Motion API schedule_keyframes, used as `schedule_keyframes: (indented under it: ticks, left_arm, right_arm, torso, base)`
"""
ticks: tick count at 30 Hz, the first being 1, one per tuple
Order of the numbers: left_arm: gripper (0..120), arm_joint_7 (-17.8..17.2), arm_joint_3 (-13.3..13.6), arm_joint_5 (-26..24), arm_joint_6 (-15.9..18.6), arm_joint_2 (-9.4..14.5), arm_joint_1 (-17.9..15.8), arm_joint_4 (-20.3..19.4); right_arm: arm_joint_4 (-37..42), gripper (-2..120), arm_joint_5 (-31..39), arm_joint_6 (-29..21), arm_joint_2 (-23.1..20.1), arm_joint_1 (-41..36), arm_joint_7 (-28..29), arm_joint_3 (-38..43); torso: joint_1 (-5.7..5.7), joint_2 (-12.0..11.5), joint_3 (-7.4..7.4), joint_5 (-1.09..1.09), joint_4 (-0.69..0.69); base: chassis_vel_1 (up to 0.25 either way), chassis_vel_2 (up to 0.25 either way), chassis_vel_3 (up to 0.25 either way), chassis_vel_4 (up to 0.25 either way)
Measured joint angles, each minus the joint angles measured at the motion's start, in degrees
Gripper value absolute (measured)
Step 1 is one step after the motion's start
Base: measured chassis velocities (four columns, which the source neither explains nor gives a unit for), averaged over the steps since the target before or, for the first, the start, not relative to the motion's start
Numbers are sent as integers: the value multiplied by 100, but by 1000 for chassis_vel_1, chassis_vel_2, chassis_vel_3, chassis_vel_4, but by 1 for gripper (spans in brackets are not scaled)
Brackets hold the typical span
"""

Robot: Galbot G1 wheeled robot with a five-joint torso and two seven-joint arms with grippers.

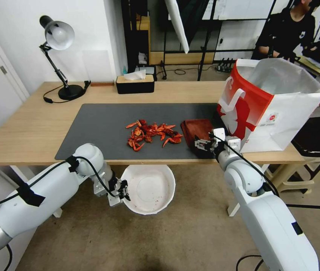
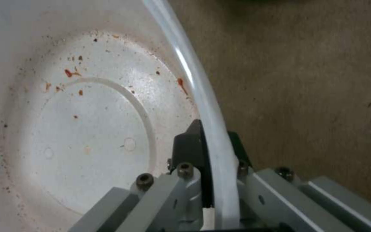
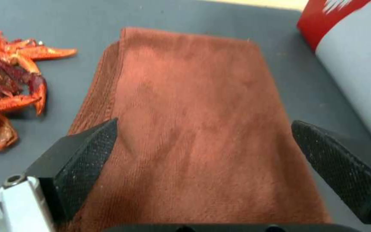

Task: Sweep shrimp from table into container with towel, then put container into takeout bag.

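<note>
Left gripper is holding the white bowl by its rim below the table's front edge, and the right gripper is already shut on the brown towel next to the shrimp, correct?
Not quite. The right gripper is open: in the right wrist view its fingers stand apart over the towel. The rest holds: the left gripper clamps the bowl's rim below the table edge, and the towel lies beside the shrimp.

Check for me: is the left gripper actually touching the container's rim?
Touching. The left wrist view shows the left gripper with a black finger on each side of the white container's rim, clamped on it; the head view agrees.
</note>
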Motion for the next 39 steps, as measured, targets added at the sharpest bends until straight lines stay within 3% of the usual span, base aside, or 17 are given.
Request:
schedule_keyframes:
  ticks: [16, 22, 39]
  left_arm:
    - [0, -43, -9, -13, -17, -5, 49, -16]
    - [0, -85, -9, -49, -22, 2, 62, -55]
    - [0, -218, -126, -78, -78, 85, 169, -62]
  right_arm:
    - [-114, 96, 302, -187, 38, 88, 124, -30]
    - [-68, 67, 378, -237, 22, 43, 172, 9]
    - [12, 13, 665, -187, 37, -84, 521, 123]
  torso:
    - [0, 0, 0, 0, 0]
    - [0, 0, 0, 0, 0]
    - [0, 1, 0, 1, 0]
  base:
    - [0, 0, 0, 0]
    - [0, 0, 0, 0]
    - [0, 0, 0, 0]
